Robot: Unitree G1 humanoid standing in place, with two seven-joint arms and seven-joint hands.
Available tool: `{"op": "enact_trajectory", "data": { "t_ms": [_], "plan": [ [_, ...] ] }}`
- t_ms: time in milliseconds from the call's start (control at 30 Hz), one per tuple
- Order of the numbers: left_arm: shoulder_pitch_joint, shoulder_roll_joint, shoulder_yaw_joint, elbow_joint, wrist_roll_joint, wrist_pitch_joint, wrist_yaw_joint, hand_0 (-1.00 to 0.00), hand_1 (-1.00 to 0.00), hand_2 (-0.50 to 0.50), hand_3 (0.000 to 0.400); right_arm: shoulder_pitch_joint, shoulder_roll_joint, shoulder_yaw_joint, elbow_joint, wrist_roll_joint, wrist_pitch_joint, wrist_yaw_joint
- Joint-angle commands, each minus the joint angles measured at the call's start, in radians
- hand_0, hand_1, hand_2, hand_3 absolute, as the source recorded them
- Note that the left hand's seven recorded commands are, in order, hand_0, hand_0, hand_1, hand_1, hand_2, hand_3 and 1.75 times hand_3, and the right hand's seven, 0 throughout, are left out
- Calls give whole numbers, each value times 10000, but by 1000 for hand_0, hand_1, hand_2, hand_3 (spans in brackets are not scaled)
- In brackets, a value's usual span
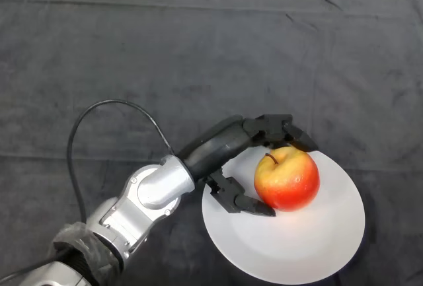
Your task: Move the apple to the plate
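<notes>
Covering: a dark cloth lay over the whole bench.
Plate: the white plate sat at lower right.
Arm: the silver-grey arm reached in from lower left.
Hand: the left hand curled round the apple — thumb below, fingers above.
Apple: the red-yellow apple stood upright on the plate's upper left part, stem up.

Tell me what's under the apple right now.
The white plate lies under the apple, over the dark cloth. The left hand curls round the apple. The apple actually rests on the plate.
</notes>
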Motion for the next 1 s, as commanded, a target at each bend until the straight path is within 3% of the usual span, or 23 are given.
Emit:
{"op": "enact_trajectory", "data": {
  "t_ms": [33, 100, 533, 1000],
  "plan": [
    [-20, 345, -487, 634, 2, 280, -187, -306, 0, -153, 122, 423, -13, -99, -3, 87, 120, 73],
    [-48, 351, -497, 655, 17, 313, -188, 0, 0, 0, 0, 421, -12, -99, 2, 86, 118, 72],
    [-231, 549, -215, 445, -113, 468, -292, 0, 0, 0, 0, 411, -11, -98, 22, 81, 109, 69],
    [-399, 1062, 1397, 133, -1103, 124, -456, 0, 0, 0, 0, 414, -10, -99, 19, 81, 107, 68]
  ]
}}
